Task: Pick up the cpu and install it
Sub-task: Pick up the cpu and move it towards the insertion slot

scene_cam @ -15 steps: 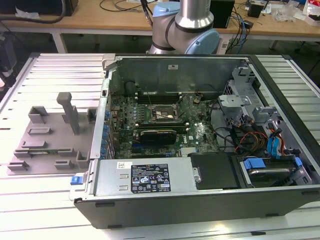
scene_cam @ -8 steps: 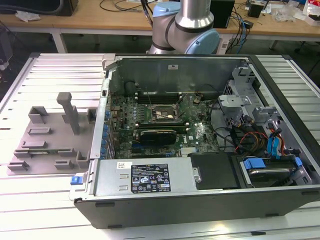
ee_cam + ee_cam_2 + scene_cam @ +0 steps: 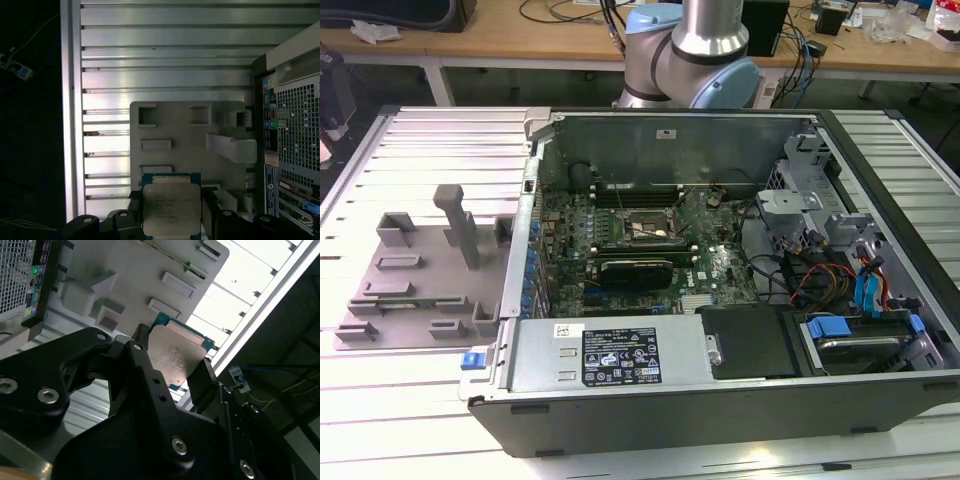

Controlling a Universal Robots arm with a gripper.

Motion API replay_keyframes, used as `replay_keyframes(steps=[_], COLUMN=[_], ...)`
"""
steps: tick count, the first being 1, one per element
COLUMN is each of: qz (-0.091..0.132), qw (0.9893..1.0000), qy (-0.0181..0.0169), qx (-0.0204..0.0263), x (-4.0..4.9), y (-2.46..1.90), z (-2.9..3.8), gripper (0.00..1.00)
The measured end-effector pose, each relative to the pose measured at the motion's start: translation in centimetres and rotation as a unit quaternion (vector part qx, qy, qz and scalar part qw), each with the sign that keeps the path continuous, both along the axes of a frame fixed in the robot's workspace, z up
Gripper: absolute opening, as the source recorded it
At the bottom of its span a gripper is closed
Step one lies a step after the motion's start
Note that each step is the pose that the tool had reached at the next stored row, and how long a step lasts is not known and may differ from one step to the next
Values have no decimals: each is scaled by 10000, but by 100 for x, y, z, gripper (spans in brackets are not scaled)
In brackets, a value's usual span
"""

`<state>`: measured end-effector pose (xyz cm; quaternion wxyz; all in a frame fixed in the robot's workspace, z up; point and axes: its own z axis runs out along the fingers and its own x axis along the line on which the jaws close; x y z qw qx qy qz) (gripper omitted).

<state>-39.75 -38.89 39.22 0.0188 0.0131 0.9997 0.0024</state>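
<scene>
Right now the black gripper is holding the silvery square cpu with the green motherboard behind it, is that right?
The background is wrong: the black gripper holds the silvery square cpu, but behind it lies the grey plastic fixture plate on the slatted metal table, as the first wrist view shows.

Robotics lab: opened computer case (image 3: pixel 720 415) on slatted aluminium table (image 3: pixel 430 400); cable-strewn workbenches (image 3: pixel 500 45) behind

Computer case (image 3: pixel 670 405) lies open on the slatted table (image 3: pixel 420 140). Fixture plate (image 3: pixel 420 300) sits just beside the case, on the exterior view's left. Motherboard (image 3: pixel 720 270) lies inside the case, CPU socket (image 3: pixel 645 228) near its middle. Robot arm (image 3: pixel 700 50) stands behind the case. In both wrist views the cpu (image 3: pixel 170 207) (image 3: pixel 172 357) sits between the fingers of the gripper (image 3: pixel 171 214), above the fixture plate.
</scene>
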Motion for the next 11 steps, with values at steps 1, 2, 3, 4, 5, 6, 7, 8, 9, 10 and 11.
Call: replay_keyframes(steps=[1, 2, 3, 4, 5, 6, 7, 8, 9, 10, 11], qz=[0, 0, 0, 0, 0, 1, 0, 1, 0, 0, 0], qw=[10000, 10000, 10000, 10000, 10000, 10000, 10000, 10000, 10000, 10000, 10000], qy=[0, 0, 0, 0, 0, 0, 0, 0, 0, 0, 0], qx=[0, 0, 0, 0, 0, 0, 0, 0, 0, 0, 0], x=[23, 37, 58, 75, 120, 142, 155, 165, 174, 185, 198], y=[0, -1, -1, -1, -3, -3, -3, -3, -3, -3, -3], z=[-1, -1, 0, 0, 0, 0, -1, 0, 0, 0, 0], gripper=[55, 55, 55, 55, 55, 55, 55, 55, 55, 55, 55])
